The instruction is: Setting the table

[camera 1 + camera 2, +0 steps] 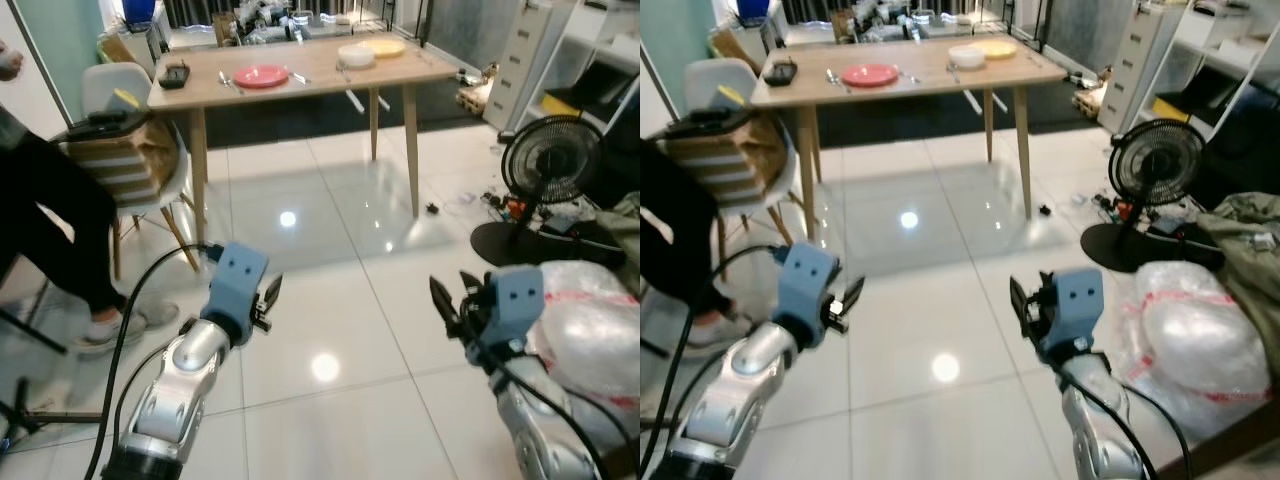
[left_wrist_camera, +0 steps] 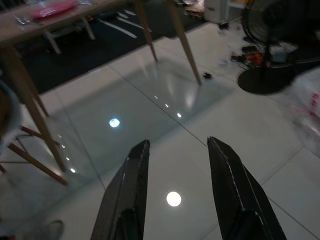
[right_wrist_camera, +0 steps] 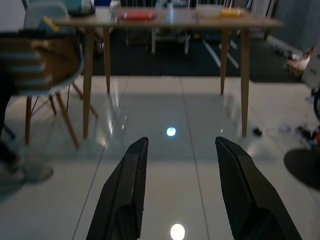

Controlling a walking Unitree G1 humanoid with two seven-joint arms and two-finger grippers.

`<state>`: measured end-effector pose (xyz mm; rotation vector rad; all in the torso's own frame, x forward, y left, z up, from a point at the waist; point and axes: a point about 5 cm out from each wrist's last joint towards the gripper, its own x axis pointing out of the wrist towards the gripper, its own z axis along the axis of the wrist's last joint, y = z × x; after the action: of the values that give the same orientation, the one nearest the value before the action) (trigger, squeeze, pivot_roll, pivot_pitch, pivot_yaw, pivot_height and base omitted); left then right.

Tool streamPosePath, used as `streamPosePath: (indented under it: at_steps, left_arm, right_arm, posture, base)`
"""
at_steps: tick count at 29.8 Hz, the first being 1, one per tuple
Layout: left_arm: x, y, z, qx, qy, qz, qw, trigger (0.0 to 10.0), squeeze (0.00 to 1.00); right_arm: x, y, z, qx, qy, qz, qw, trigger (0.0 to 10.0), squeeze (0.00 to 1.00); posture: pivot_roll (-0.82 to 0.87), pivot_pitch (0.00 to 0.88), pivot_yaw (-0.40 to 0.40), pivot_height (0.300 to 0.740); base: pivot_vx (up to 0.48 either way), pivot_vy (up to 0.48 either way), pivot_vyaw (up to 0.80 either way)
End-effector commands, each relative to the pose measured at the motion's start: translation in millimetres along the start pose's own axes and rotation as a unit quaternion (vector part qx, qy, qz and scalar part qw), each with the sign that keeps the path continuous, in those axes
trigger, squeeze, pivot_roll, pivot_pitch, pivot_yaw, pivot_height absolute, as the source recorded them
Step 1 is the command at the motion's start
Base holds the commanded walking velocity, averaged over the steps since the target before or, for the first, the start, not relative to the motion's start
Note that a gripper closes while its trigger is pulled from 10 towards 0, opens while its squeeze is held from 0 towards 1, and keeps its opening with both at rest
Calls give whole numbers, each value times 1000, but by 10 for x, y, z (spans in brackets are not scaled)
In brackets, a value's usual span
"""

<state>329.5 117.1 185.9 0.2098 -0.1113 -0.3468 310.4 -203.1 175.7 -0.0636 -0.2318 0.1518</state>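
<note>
A round red plate (image 1: 261, 75) lies on the long light wooden table (image 1: 320, 82), well ahead of both grippers. The left gripper (image 2: 177, 165) and right gripper (image 3: 181, 165) hover over glossy white floor tiles (image 1: 330, 300), fingers spread, holding nothing.

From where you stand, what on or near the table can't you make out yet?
1. Cutlery beside the red plate: too small and far in the left eye view to tell fork from spoon.
2. Dark object at the table's left end: too small to identify.
3. Person beside the chair: cut off by the left edge.
4. Clutter behind the table: blurred.
</note>
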Motion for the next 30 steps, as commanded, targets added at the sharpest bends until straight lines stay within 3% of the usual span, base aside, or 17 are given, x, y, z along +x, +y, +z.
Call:
streamPosePath:
  at_steps: [1, 9, 30]
  left_arm:
    - [-26, 48, -66, -1, 11, 4, 1000, 10000, 0]
    - [-20, 56, -59, -1, 8, 4, 1000, 10000, 0]
    - [-10, 69, -56, -1, 4, 8, 1000, 10000, 0]
  right_arm:
    - [3, 47, -14, 15, -4, 21, 1000, 10000, 0]
    - [-43, 172, -44, 39, 5, 97, 994, 10000, 0]
    - [33, 142, 6, 31, -11, 87, 996, 10000, 0]
  posture:
    - [45, 87, 91, 740]
    - [48, 86, 89, 740]
    - [53, 73, 91, 740]
  base:
    - [465, 0, 0]
    - [465, 0, 0]
    - [466, 0, 0]
